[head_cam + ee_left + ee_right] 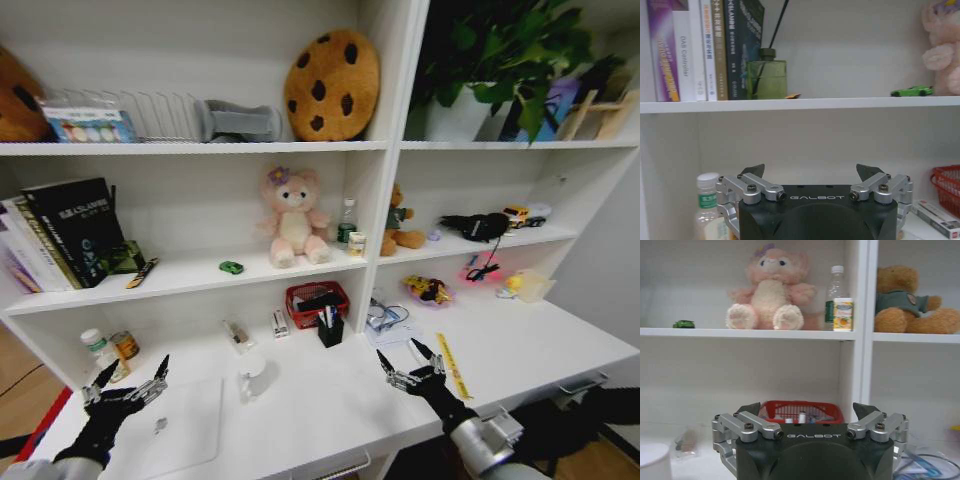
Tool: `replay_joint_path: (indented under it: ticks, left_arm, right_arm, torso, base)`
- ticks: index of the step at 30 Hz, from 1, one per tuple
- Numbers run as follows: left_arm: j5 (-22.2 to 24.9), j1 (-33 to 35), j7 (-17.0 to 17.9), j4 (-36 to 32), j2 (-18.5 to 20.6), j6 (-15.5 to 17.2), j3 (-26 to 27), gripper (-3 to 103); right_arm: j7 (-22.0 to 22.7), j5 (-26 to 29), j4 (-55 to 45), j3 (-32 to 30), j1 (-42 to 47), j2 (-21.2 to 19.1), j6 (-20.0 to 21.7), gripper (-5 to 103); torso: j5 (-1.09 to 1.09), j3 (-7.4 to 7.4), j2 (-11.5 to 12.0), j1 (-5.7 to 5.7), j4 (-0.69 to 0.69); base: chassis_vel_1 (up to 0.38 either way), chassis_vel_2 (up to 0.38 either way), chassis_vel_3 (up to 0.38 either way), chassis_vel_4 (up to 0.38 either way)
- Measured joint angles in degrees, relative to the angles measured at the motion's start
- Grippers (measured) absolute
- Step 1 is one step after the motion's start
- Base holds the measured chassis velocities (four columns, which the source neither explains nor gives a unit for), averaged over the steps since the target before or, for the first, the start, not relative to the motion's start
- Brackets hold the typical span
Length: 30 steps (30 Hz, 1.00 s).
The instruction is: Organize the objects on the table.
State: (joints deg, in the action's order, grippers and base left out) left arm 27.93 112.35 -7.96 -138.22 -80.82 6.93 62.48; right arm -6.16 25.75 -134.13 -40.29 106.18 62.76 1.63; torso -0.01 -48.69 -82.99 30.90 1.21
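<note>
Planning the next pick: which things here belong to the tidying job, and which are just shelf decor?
Job:
tiny green toy car
silver laptop
white desk top
open left gripper
open right gripper

Lying about:
pink plush bear
brown cookie-shaped cushion
upright books

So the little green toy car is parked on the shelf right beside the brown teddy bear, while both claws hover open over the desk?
Not quite. The green toy car sits beside the pink plush, as the head view shows. The left gripper and right gripper do hover open over the desk.
</note>
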Motion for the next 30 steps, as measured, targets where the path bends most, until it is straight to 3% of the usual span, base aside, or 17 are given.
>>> replay_joint_path:
  ticks: [2,5,7,13,30]
  left_arm:
    - [0.0,0.0,0.03,0.0,0.0,0.0,0.01,100]
    - [0.0,0.0,0.05,0.01,0.02,0.0,0.01,100]
    - [0.0,0.0,0.05,0.0,0.0,0.0,0.02,100]
    - [0.0,0.0,0.0,0.0,-0.01,0.0,-0.02,100]
    - [0.0,0.0,-0.01,0.0,-0.01,0.0,-0.01,100]
  right_arm:
    - [0.0,0.0,0.0,0.01,-0.01,0.0,0.0,100]
    - [-0.01,0.0,-0.01,0.01,0.03,0.01,0.0,100]
    - [-0.02,0.0,0.0,0.01,-0.01,0.0,0.0,100]
    - [-0.01,0.0,0.0,0.0,0.01,0.0,0.0,100]
    - [-0.01,0.0,0.0,-0.01,0.01,0.0,0.0,100]
  torso:
    - [0.04,0.0,0.01,0.01,-0.02]
    - [-0.06,0.02,-0.01,-0.01,0.09]
    - [0.03,0.0,0.0,0.0,-0.06]
    - [0.04,-0.01,0.01,0.01,0.03]
    - [0.01,0.21,0.46,-0.21,0.0]
  base:
    - [0.26,0.251,-0.28,-0.273]
    - [0.174,0.022,-0.125,-0.186]
    - [0.095,-0.012,-0.056,-0.027]
    - [-0.035,-0.018,0.049,0.03]
    - [-0.018,-0.016,0.01,0.008]
